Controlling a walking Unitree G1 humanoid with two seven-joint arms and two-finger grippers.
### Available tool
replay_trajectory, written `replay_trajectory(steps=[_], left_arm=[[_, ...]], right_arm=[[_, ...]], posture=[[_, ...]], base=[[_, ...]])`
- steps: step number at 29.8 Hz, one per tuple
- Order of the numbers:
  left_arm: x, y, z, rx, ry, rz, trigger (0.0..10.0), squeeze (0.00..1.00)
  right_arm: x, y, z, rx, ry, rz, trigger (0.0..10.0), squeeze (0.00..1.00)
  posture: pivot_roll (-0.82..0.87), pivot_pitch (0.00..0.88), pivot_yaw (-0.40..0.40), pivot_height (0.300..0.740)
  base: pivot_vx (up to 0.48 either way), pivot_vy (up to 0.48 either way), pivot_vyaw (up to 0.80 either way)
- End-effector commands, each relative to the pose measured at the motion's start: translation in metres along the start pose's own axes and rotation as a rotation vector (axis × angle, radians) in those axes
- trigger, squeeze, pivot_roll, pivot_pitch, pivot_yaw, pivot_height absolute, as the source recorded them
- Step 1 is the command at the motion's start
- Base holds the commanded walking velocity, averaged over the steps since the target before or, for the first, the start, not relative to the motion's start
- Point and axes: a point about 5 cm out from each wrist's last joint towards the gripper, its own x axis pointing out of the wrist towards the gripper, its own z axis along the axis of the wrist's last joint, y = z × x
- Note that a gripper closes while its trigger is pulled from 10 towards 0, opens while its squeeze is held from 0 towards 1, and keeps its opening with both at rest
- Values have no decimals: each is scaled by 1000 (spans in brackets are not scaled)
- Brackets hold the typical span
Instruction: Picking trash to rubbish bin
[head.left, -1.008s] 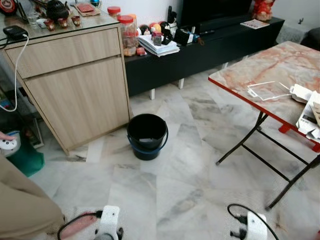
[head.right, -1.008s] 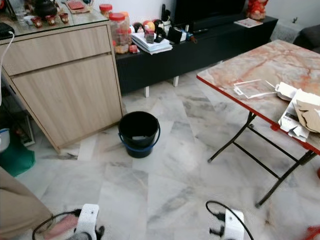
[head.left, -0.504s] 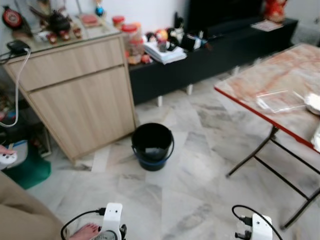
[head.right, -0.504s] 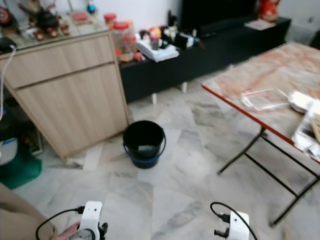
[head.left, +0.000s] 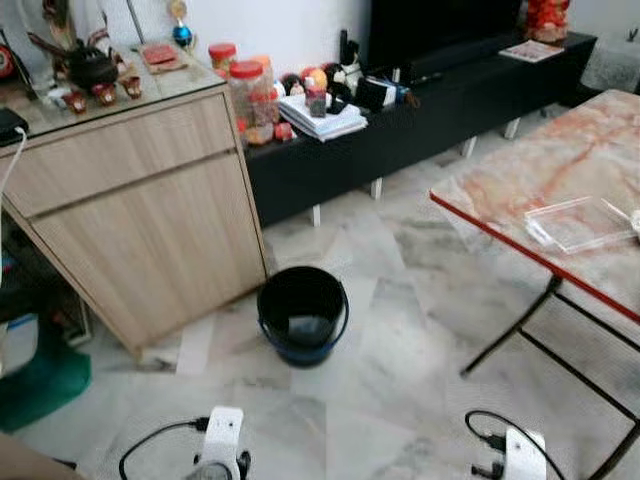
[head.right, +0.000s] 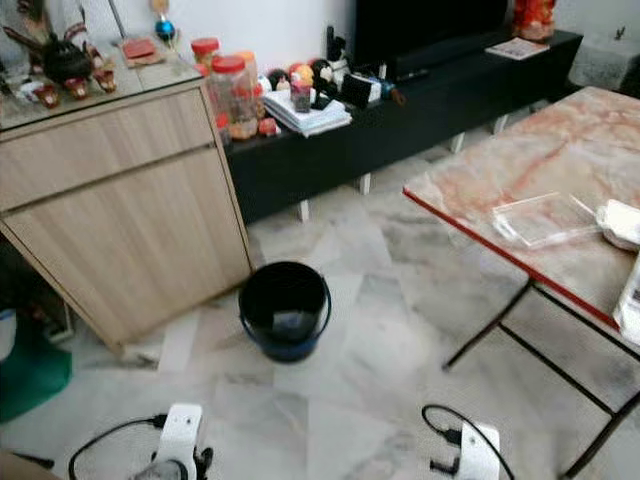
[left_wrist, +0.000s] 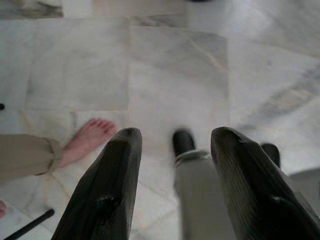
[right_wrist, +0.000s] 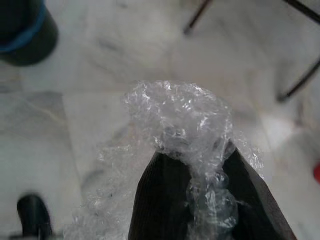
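A black bucket with a blue band (head.left: 302, 315) stands on the marble floor just in front of the wooden cabinet. It also shows small at one corner of the right wrist view (right_wrist: 22, 30). My right gripper (right_wrist: 195, 152) is shut on a crumpled wad of clear plastic wrap (right_wrist: 175, 115) and hangs low over the floor, well short of the bucket. My left gripper (left_wrist: 176, 132) is open with nothing between its fingers, pointing down at the floor tiles. Both wrists (head.left: 220, 440) (head.left: 520, 455) sit at the bottom edge of the eye views.
The wooden cabinet (head.left: 150, 220) is on the left and a black TV bench (head.left: 420, 110) runs along the back. A red-edged folding table (head.left: 500, 190) with a clear tray (head.left: 580, 222) is on the right. A person's bare foot (left_wrist: 90, 140) is near my left gripper.
The camera has shifted, so the bucket sits slightly lower and more central. The person's leg has left the lower left of the eye views. Both wrists have moved level over the floor.
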Motion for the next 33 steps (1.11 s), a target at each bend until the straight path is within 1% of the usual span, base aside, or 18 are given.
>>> replay_trajectory(steps=[1,7,16,20,26,33], left_arm=[[-1,6,-7,25,27,16,10000,0],[-1,3,-7,22,27,9,10000,0],[-1,2,-8,21,30,7,10000,0],[-1,1,-9,22,32,4,10000,0],[-1,0,-8,23,30,1,10000,0],[-1,0,-6,18,24,6,10000,0]], right_arm=[[0,7,1,23,-9,9,10000,0],[0,4,0,4,-4,9,10000,0],[0,4,2,-16,-5,9,10000,0],[1,3,4,-5,-9,4,10000,0],[1,1,5,10,-13,-1,10000,0],[1,0,5,48,-10,-13,10000,0]], posture=[[-97,26,4,740],[-94,17,-3,740],[-91,3,-11,740],[-95,0,-13,740],[-90,2,-19,740],[-83,22,-29,740]], base=[[412,0,0],[414,0,0],[413,0,553],[416,0,586],[414,0,0],[412,0,0]])
